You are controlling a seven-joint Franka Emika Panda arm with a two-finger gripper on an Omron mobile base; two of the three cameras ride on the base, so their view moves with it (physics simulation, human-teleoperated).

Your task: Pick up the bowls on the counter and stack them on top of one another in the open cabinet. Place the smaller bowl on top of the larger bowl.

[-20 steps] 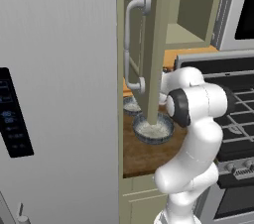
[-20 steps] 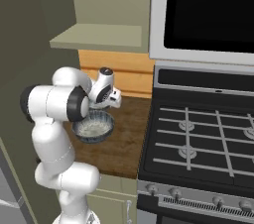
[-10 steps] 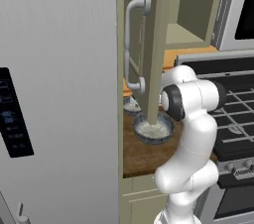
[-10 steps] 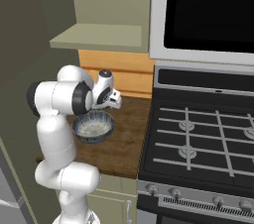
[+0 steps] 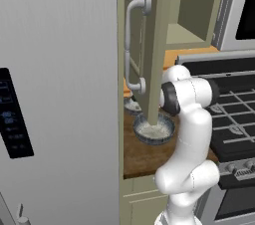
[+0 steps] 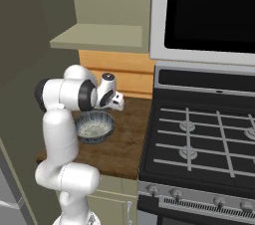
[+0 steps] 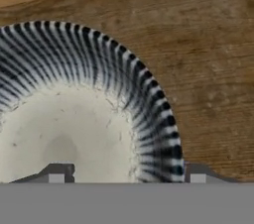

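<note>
Behind cabinet door (image 5: pixel 155 45), smaller bowl (image 5: pixel 131 104), left base view

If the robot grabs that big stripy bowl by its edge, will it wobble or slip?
The larger bowl looks stiff, like glazed pottery, so it probably won't bend. Its ribbed sloping wall could be slippery, so a rim pinch might let it tilt. It sits wide and shallow on the counter, so a push would likely slide it, not tip it.

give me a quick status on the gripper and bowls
Gripper open, one fingertip over the smaller bowl inside, one outside its rim. Both bowls on the counter; smaller bowl behind the cabinet door. Nothing blocking.
</note>
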